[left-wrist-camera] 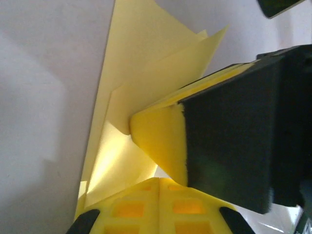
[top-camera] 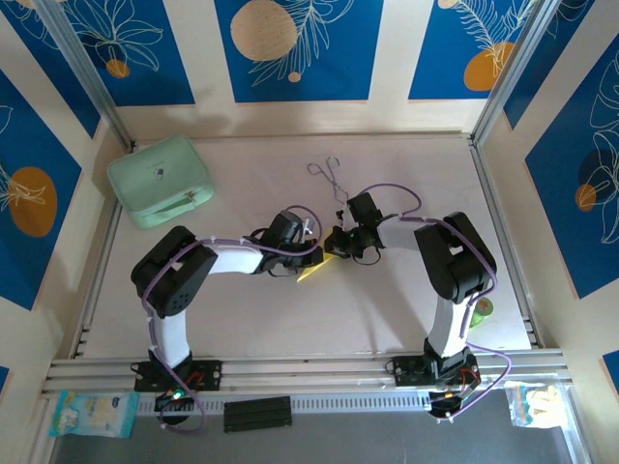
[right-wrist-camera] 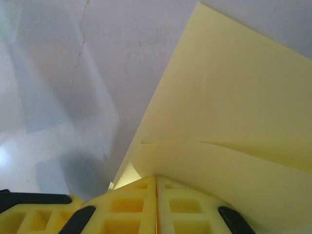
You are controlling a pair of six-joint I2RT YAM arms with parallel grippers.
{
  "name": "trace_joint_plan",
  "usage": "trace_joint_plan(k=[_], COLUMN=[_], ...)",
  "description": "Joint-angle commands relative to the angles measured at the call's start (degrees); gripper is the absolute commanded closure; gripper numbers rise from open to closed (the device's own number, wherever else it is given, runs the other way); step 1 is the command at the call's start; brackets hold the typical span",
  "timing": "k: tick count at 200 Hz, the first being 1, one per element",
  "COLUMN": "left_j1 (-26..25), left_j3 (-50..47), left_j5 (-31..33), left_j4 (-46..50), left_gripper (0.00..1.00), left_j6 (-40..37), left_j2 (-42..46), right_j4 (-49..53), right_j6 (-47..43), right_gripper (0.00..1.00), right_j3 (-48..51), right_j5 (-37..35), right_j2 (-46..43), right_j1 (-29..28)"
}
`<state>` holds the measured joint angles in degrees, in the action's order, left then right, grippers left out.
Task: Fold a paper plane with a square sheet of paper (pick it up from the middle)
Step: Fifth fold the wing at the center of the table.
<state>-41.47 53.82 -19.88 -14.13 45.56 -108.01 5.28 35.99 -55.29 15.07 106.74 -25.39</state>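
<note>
The square sheet of paper (top-camera: 314, 273), yellow and folded into a creased wedge, sits in the middle of the table between my two grippers. My left gripper (top-camera: 313, 251) comes at it from the left. In the left wrist view its yellow fingertips (left-wrist-camera: 146, 195) are pressed together, and the paper's layers (left-wrist-camera: 146, 58) run down into them. My right gripper (top-camera: 331, 251) faces it from the right, its yellow finger (left-wrist-camera: 161, 141) pinching a fold. In the right wrist view that gripper (right-wrist-camera: 156, 179) is shut, with the paper (right-wrist-camera: 234, 97) rising out of its seam.
A mint-green rounded case (top-camera: 160, 181) lies at the back left. Thin metal tongs (top-camera: 329, 176) lie behind the grippers. A small green object (top-camera: 481, 307) sits by the right arm's base. Metal rails edge the table.
</note>
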Motion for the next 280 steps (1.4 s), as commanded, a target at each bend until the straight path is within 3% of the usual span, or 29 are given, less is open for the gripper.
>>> trace_joint_plan(k=[1,91,212,280], left_j1=[0.29,0.30,0.32,0.36], left_j3=[0.73,-1.69,-1.77,-3.37], left_j5=[1.07,4.50,4.41,4.47], left_j4=[1.62,6.31,7.97,8.59], left_gripper=[0.95,0.99,1.00,1.00], left_j6=[-0.64,-0.40,-0.03,0.10], left_j2=[-2.16,-1.63,-1.44,-1.26], right_j4=[2.57,-0.06,0.86,2.02], right_j6=[-0.30,-2.06,-3.75,1.21], right_gripper=[0.92,0.89,0.91,0.94], right_j3=[0.70,1.63,-0.31,-2.63], right_j5=[-0.13,2.42,1.98,1.11], right_j2=[2.43,-5.17,2.35,3.69], right_j1=[-0.40,4.54,7.53,14.56])
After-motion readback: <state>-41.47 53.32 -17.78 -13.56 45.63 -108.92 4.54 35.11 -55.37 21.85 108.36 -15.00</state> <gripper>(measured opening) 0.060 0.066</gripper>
